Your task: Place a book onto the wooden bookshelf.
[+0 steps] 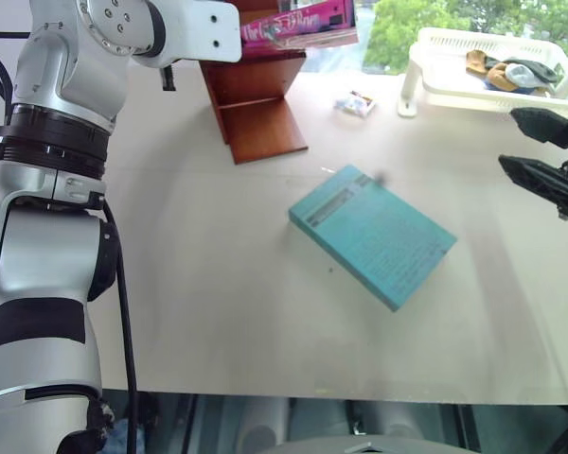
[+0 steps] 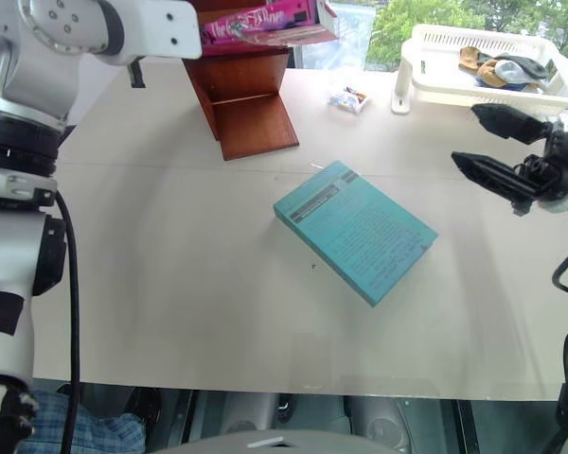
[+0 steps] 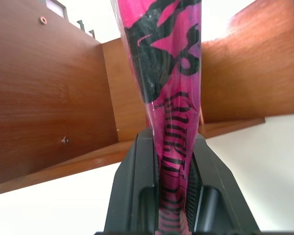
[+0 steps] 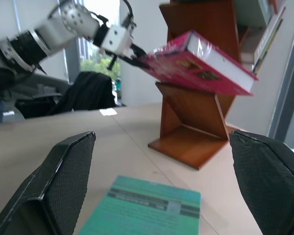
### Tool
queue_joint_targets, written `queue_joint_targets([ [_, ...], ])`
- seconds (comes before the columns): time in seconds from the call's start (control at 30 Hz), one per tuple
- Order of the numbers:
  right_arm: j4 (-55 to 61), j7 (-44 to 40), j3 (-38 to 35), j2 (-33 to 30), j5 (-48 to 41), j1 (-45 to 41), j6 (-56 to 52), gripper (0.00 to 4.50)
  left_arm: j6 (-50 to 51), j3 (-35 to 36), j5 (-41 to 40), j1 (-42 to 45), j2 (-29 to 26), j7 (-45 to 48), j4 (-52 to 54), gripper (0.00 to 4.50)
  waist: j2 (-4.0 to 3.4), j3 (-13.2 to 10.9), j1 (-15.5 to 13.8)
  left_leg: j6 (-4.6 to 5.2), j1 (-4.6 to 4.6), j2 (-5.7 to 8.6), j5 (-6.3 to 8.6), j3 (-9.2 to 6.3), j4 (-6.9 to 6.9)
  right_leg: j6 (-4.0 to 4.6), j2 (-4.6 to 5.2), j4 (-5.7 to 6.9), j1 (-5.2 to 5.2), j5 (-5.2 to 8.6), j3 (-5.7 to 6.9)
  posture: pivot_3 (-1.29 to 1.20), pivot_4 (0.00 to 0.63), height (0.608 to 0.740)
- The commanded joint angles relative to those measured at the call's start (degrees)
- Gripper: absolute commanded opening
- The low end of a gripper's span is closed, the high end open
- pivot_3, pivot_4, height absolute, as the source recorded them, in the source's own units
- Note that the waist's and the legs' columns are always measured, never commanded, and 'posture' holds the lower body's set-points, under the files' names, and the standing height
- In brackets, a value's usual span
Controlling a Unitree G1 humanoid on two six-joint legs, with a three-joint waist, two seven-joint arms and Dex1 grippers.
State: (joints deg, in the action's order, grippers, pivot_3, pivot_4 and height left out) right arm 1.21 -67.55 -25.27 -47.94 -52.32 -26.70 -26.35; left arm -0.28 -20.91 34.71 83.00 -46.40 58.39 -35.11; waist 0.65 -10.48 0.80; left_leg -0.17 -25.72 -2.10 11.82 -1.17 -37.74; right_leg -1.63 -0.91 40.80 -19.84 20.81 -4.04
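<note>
At the upper right of the left eye view a white slotted plastic basket [image 1: 426, 66] stood on the pale tabletop [image 1: 218, 274]; in it lay a heap of cloth-like items in tan, orange and grey [image 1: 506, 71], too small to identify and partly cut by the frame's edge; a small wrapped packet [image 1: 356, 103] lay on the table just left of the basket; what it was could not be told. The reddish-brown wooden bookshelf [image 1: 256, 109] stood at the upper centre, its top cut off by the frame; the right wrist view showed more tiers above, with the edges of a few books at its upper right, hard to make out. The glossy bright pink rectangular book [image 4: 196, 63] hung tilted in front of the shelf, above its lowest tier and clear of the table; its cover bore black lettering, its page edges showed white, and a clear film wrapped it; the left gripper [image 3: 174, 191] pinched 1 edge of it between 2 black fingers. The right gripper [image 2: 497, 147] hovered at the right of the frame with its fingers spread wide and nothing between them; a teal rectangular book [image 1: 371, 234] lay flat at the table's centre.
</note>
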Motion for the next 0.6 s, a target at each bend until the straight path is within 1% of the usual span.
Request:
queue_joint_targets([
  [0.03,0.6,-0.2,-2.0,-0.3,-0.9,-0.4,0.1,4.50,1.0,0.2,1.4,2.5,-1.1,0.1,0.7,0.31,0.00,0.0,0.0,0.01,0.00,0.00,0.01,0.00,-0.02,0.00,0.00,0.02,0.00,0.00,0.00,0.00,0.150,0.740],
  [0.2,0.5,0.2,-2.1,1.0,-1.0,-0.5,0.6,4.50,2.2,-0.3,3.3,3.2,-0.3,-0.2,0.1,0.31,0.00,0.0,0.0,0.18,0.00,0.00,0.09,-0.02,-0.10,0.00,0.00,0.07,0.00,0.00,0.01,0.00,0.150,0.740],
  [0.3,0.9,0.2,-2.0,1.8,-0.8,0.1,0.8,4.50,2.6,-2.0,5.8,5.0,0.1,-0.8,-2.1,0.31,0.00,0.0,0.0,0.18,-0.03,0.00,0.09,-0.06,-0.17,0.00,0.00,0.09,0.01,0.00,0.06,0.00,0.150,0.740],
  [0.4,1.0,0.2,-1.8,2.6,-0.5,0.4,1.2,4.50,3.0,-3.0,6.3,5.6,1.1,-0.8,-3.5,0.31,-0.01,0.0,0.1,0.20,-0.02,0.01,0.10,-0.05,-0.19,0.00,-0.02,0.11,0.01,0.00,0.05,0.00,0.150,0.740],
  [0.6,1.6,0.4,-2.1,3.5,-0.3,1.5,1.8,4.50,3.1,-4.8,9.4,9.1,2.4,-5.0,-7.9,0.31,-0.03,0.0,0.2,0.22,-0.03,-0.01,0.11,-0.06,-0.22,0.00,-0.01,0.15,0.00,0.00,0.05,0.00,0.150,0.740],
])
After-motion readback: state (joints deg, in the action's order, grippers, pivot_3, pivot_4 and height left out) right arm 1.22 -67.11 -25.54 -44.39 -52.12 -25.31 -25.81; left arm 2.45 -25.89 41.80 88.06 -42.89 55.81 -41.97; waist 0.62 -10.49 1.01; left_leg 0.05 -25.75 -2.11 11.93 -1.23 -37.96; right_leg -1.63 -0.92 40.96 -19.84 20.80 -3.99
